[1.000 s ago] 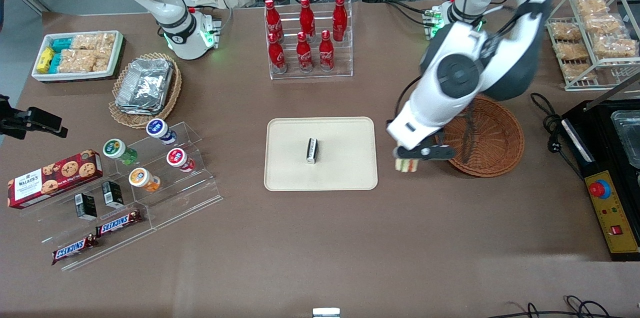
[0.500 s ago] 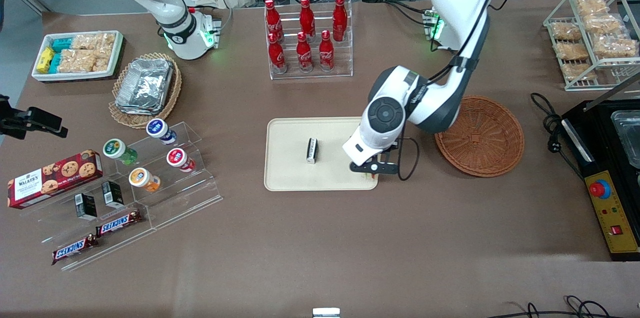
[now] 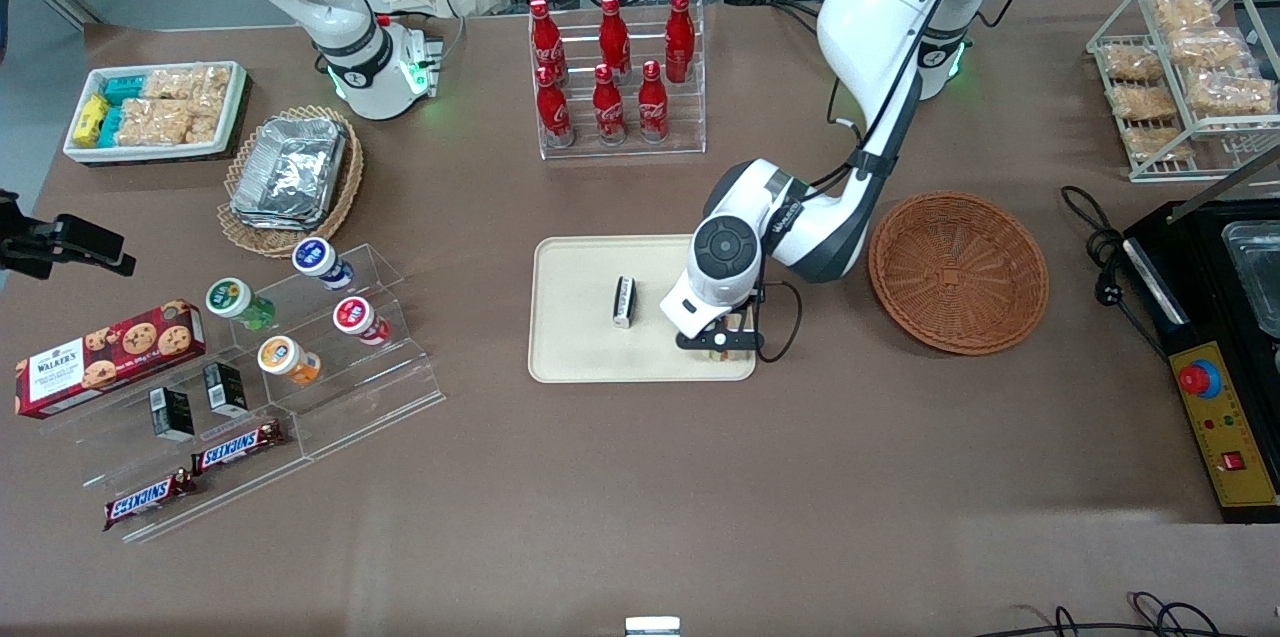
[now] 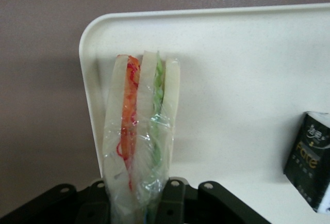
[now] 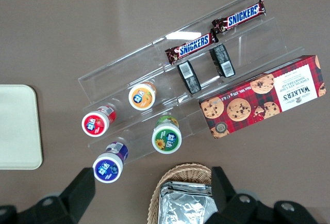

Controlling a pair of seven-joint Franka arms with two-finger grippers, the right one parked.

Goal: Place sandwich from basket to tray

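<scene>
The sandwich [image 4: 139,131], pale bread with orange and green filling under clear film, stands on edge between the fingers of my left gripper [image 4: 138,206], which is shut on it. In the front view the gripper [image 3: 722,345] hangs low over the cream tray [image 3: 580,342], at the tray corner nearest the camera on the basket's side. The arm's wrist hides most of the sandwich [image 3: 722,353] there. In the wrist view the tray's rounded corner [image 4: 95,33] lies right under the sandwich. The reddish-brown wicker basket [image 3: 958,272] sits beside the tray with nothing in it.
A small black box [image 3: 624,301] lies in the tray's middle, close to the gripper. A clear rack of red cola bottles [image 3: 612,77] stands farther from the camera than the tray. Acrylic steps with snack cups [image 3: 330,317] stand toward the parked arm's end.
My left gripper has carried the sandwich from beside the basket across to the tray and come down low over its near corner. The basket and the black box have not moved.
</scene>
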